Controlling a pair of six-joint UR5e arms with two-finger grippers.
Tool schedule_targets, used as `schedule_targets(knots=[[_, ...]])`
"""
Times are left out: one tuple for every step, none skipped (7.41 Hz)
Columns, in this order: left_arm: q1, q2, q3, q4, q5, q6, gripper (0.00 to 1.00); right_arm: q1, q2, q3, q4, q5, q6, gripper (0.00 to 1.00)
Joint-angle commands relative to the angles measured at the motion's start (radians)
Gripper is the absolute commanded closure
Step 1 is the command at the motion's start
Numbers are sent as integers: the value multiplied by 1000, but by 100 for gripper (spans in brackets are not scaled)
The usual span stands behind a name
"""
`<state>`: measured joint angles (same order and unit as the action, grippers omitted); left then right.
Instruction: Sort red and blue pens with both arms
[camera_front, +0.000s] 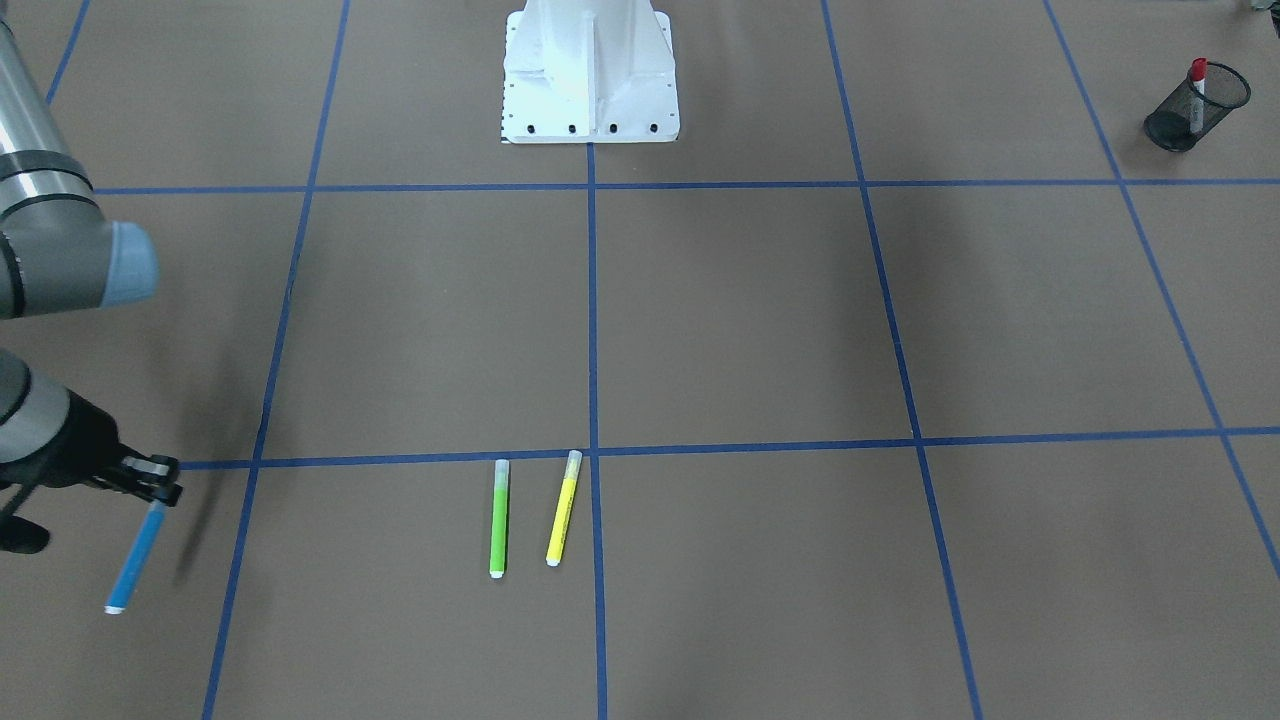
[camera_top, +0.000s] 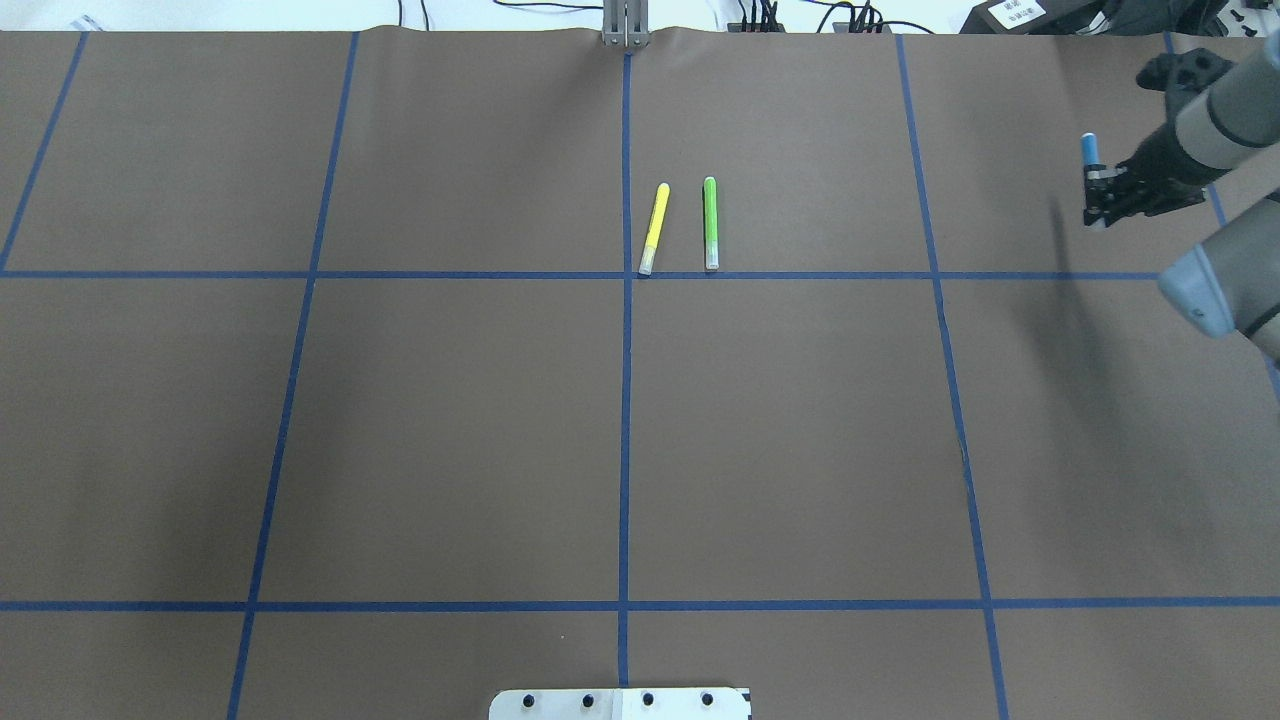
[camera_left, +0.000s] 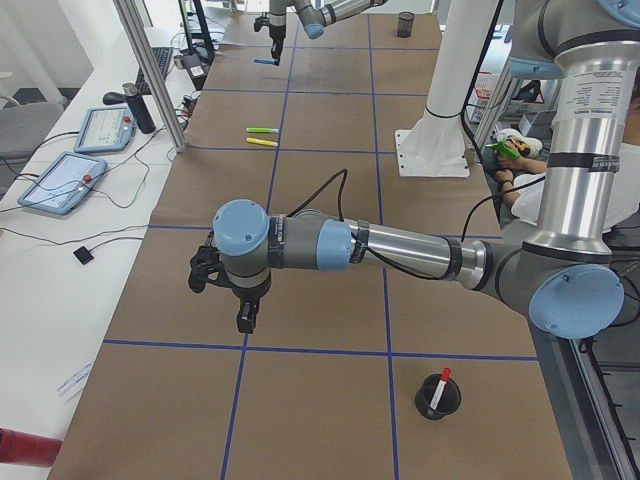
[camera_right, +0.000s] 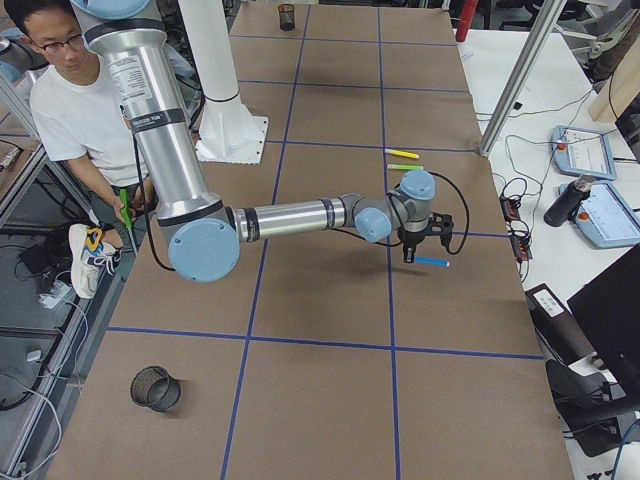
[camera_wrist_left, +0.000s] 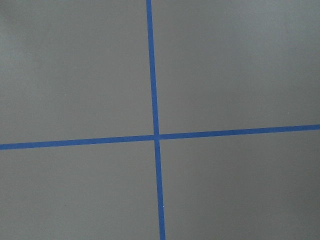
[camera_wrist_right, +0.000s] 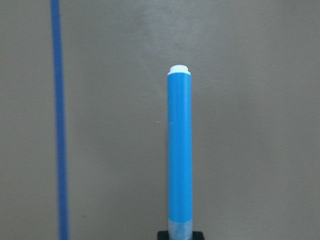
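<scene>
Blue-barrelled marker (camera_wrist_right: 179, 150) with white end, clamped in right arm's black fingers (camera_front: 160, 488) above brown bench (camera_wrist_right: 250, 125).
Left arm's fingers (camera_left: 245, 318): cannot tell their spread.

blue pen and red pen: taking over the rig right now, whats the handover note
Right gripper: shut on the blue pen, lifted off the table on the robot's right.
Left gripper: nothing seen in it; open or shut cannot be told.
Done: red pen stands in the black mesh cup on the left.
Left: deposit the blue pen, probably in the second mesh cup.
Green marker and yellow marker lie mid-table.
</scene>
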<state>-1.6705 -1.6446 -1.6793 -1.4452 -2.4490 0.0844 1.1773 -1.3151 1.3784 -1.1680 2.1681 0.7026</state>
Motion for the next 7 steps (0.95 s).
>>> schedule_targets(knots=[[0, 0, 1, 0, -1, 0, 0, 114, -117, 10, -57, 15, -216, 100], [0, 2, 3, 0, -1, 0, 0, 139, -124, 37, -188, 18, -289, 100], [0, 2, 10, -1, -2, 0, 0, 181, -131, 60, -320, 16, -439, 100], [0, 2, 12, -1, -2, 0, 0, 189, -135, 79, -440, 7, -528, 100], [0, 2, 13, -3, -2, 0, 0, 193, -169, 93, -500, 1, -604, 100], [0, 2, 15, -3, -2, 2, 0, 206, -220, 115, -543, 2, -668, 100], [0, 2, 18, -3, -2, 2, 0, 205, -274, 163, -618, 2, -707, 100]])
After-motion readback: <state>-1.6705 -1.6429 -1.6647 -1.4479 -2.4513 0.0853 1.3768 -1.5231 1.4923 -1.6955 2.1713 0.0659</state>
